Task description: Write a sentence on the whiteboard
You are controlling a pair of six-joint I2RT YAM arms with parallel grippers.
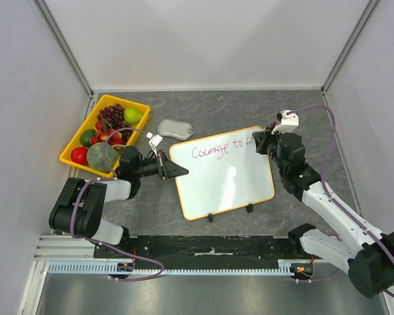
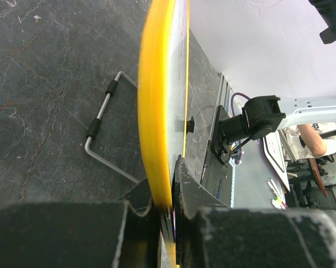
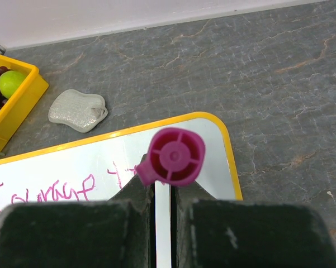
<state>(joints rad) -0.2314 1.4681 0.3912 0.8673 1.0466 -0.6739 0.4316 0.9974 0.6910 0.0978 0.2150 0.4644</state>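
The whiteboard (image 1: pixel 223 180) lies propped on the table, white with a yellow rim and two black clip feet. Purple handwriting (image 1: pixel 216 148) reading "Courage to" runs along its top edge. My left gripper (image 1: pixel 177 171) is shut on the board's left rim; the left wrist view shows the yellow rim (image 2: pixel 156 117) edge-on between the jaws. My right gripper (image 1: pixel 254 140) is shut on a magenta marker (image 3: pixel 172 157), held end-on over the board's top right corner (image 3: pixel 218 128), at the end of the writing (image 3: pixel 45 192).
A yellow tray (image 1: pixel 75 146) of fruit sits at the left rear. A grey eraser pad (image 1: pixel 175 129) lies behind the board and shows in the right wrist view (image 3: pixel 78 110). A bent wire stand (image 2: pixel 103 120) lies under the board.
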